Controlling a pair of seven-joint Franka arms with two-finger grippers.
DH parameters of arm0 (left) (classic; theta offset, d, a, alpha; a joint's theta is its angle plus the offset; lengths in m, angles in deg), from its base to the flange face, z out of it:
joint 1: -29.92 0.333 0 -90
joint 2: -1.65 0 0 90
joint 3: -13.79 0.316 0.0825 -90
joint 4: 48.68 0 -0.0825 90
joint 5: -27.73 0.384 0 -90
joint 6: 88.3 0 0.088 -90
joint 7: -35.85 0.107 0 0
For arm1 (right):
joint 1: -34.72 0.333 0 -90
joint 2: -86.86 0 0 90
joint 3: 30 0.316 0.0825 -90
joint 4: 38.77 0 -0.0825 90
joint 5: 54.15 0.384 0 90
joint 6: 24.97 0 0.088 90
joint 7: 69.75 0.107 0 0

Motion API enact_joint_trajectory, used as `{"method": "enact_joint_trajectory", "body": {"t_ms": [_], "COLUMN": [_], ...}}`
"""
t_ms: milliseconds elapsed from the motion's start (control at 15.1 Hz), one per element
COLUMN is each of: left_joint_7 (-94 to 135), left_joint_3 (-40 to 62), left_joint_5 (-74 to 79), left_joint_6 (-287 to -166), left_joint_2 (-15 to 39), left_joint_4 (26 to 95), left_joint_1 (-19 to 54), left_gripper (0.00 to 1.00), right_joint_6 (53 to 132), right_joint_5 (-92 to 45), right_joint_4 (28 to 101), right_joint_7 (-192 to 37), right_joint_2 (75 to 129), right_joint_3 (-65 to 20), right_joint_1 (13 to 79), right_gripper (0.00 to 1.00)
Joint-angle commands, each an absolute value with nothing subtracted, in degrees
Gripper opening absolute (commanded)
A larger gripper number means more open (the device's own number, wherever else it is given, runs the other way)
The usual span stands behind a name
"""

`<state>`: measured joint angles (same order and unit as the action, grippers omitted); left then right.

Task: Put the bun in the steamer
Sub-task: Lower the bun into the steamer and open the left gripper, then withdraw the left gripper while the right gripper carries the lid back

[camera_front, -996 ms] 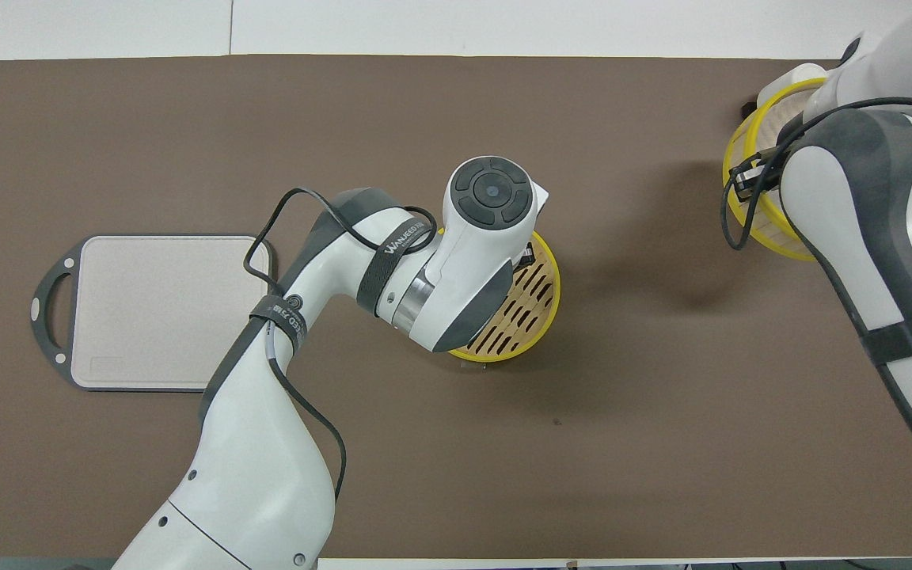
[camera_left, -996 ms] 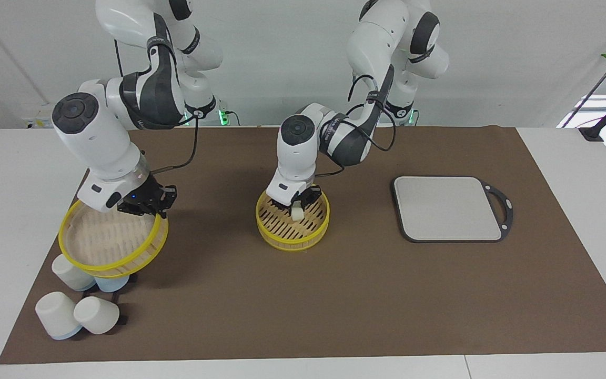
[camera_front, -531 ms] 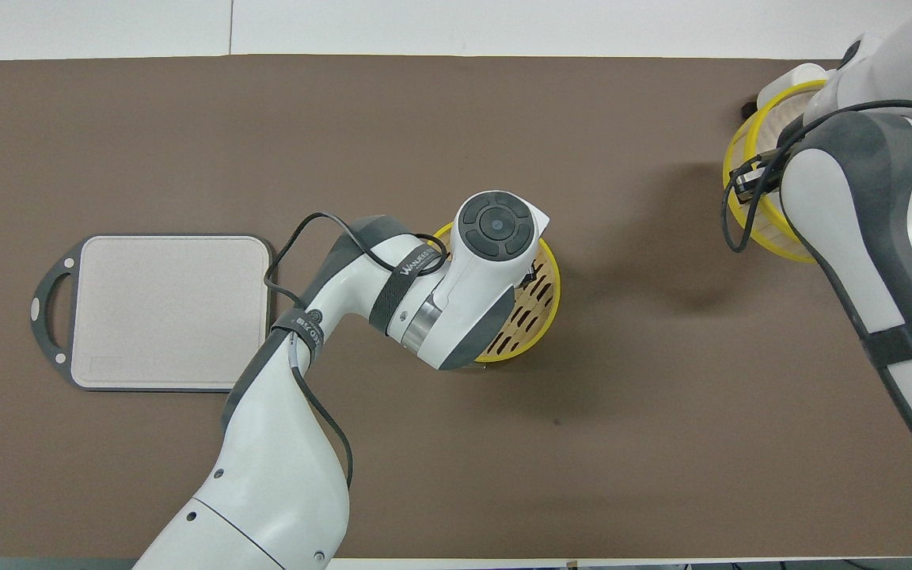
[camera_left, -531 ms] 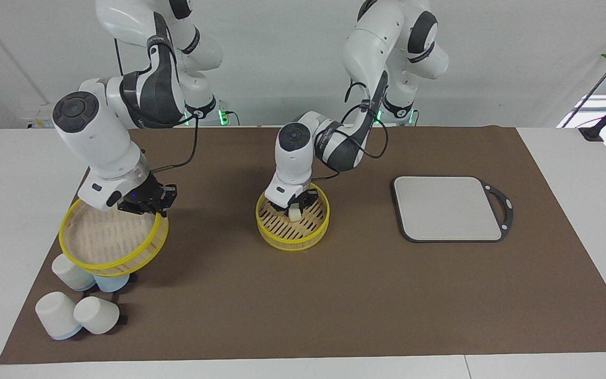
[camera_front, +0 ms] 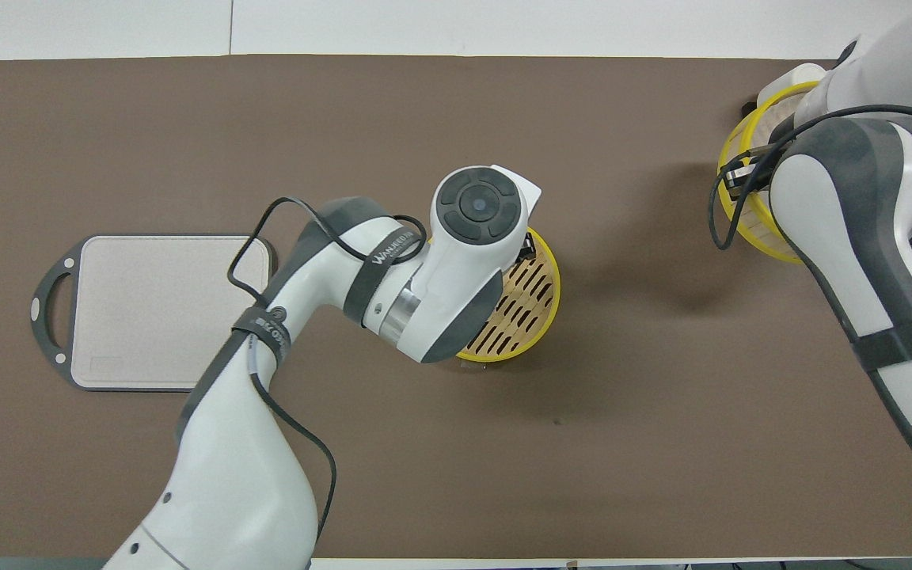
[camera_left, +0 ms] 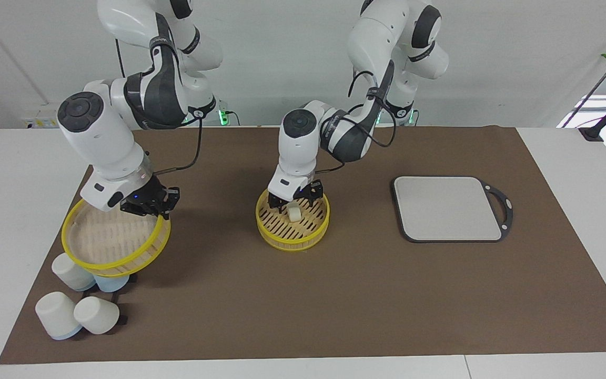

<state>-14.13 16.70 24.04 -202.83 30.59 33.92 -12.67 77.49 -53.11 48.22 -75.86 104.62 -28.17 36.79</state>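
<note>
Cream-white bun [camera_left: 295,213] lies on the steamer [camera_left: 292,235] floor, my left gripper [camera_left: 293,201] spread open just above it, my right gripper [camera_left: 148,207] clamped on the raised top piece [camera_left: 113,263], so only covering remains, I reckon.

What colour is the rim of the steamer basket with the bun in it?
Bright yellow: the steamer basket has a yellow rim around a tan slotted floor, clearest in the facing view.

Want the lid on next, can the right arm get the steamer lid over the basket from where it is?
Probably not yet: the left gripper hangs open over the bun in the basket, blocking the lid held by the right gripper.
</note>
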Motion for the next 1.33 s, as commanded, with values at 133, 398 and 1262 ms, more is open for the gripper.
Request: {"method": "enact_joint_trajectory", "body": {"t_ms": [133, 398, 1262], "left_joint_7": [-12.07, 4.85, 31.01], "left_joint_3": [16.60, 16.60, 16.17], "left_joint_5": [24.74, 24.74, 26.76], "left_joint_6": [-194.39, -185.09, -167.05], "left_joint_2": [18.28, 11.43, -0.81], "left_joint_4": [36.84, 36.75, 37.89], "left_joint_1": [-0.51, 12.48, 24.29], "left_gripper": [1.00, 1.00, 1.00], "right_joint_6": [81.29, 84.78, 81.55], "right_joint_5": [-52.13, -52.22, -52.66], "right_joint_4": [55.09, 55.10, 34.00], "right_joint_7": [-67.49, -47.22, -12.79], "right_joint_2": [100.40, 100.22, 118.93], "right_joint_3": [-27.63, -27.63, -27.89], "right_joint_1": [38.67, 48.66, 69.70], "right_gripper": [0.00, 0.00, 0.00]}}
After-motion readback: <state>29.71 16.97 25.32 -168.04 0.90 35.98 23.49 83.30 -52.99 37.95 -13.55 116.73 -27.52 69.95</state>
